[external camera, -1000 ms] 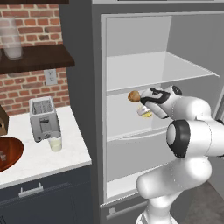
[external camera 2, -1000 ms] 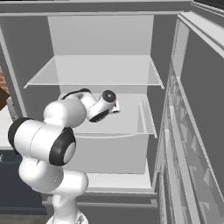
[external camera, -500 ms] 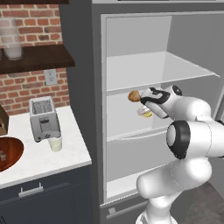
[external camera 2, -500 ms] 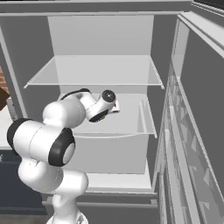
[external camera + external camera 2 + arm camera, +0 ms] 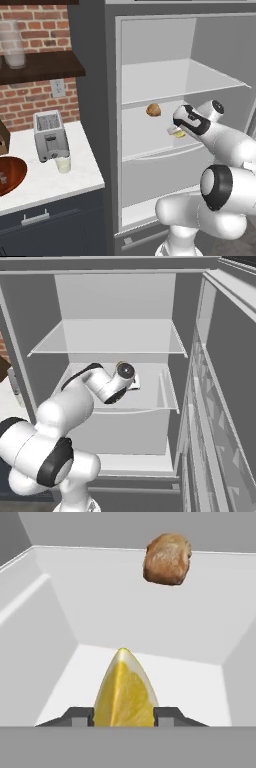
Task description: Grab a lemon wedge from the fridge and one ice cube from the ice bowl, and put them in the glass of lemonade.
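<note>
Countertop (image 5: pixel 45 180) items sat well off to the left of your gripper, and that layout explained the reach you were in: the ice bowl (image 5: pixel 10 175) lay at the far left edge, the toaster (image 5: pixel 49 136) stood nearer, and the glass of lemonade (image 5: pixel 63 163) waited just in front of the toaster, still with nothing added as far as the left base view showed. You had the arm stretched deep into the open fridge (image 5: pixel 92 100) because the first ingredient lived on its middle shelf (image 5: pixel 150 145), and it had to come out before the glass could take anything.

Inside, a brown lump (image 5: pixel 153 110) rested on that shelf, up and to the left of your gripper (image 5: pixel 176 132) in the left base view and beyond it, near the back wall, in the hand view. You were right to leave it alone; it was not part of the job.

At the gripper itself, you had the lemon wedge (image 5: pixel 125 689) standing point-up between the two fingertips (image 5: pixel 80 716), one tip against each flank. The jaws were drawn in to the width of the wedge, pinching it rather than pressed together, low over the white shelf floor. From the right base view your hand (image 5: pixel 122 378) hid the fruit, so whether the wedge had lifted clear of the shelf I could not tell.
</note>
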Controlling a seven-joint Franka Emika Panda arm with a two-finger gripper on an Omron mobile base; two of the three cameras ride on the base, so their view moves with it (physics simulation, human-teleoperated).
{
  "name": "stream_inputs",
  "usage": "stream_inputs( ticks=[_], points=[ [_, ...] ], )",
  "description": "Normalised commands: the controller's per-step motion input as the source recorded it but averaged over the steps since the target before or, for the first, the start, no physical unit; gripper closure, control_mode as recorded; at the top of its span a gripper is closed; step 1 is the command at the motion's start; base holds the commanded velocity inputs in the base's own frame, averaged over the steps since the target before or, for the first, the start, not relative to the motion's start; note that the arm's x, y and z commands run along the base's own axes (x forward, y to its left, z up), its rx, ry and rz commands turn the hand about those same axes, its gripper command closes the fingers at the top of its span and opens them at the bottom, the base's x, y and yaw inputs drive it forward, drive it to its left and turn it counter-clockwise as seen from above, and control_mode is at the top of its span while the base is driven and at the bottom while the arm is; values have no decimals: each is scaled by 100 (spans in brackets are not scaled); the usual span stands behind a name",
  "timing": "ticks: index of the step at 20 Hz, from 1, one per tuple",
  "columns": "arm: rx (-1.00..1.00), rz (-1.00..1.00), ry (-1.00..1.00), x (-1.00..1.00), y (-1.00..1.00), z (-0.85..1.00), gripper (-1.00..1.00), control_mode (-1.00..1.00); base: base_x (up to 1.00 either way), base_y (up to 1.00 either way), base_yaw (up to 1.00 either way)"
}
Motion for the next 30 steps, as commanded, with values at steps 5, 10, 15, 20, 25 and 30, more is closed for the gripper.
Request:
stream_inputs(
  ticks=[5, 10, 15, 20, 25, 30],
  points=[
    [0, 0, 15, -69, -10, 80, 100, -100, 0, 0, 0],
    [0, 0, 11, -98, 0, 66, 100, -100, 0, 0, 0],
    [0, 0, 1, -100, 0, 45, 100, -100, 0, 0, 0],
    [0, 0, 0, -100, 20, 53, 100, -100, 0, 0, 0],
    [-4, 0, 0, -98, 53, 50, 100, -100, 0, 0, 0],
    [-14, 0, 0, -55, 58, 14, 100, -100, 0, 0, 0]
  ],
)
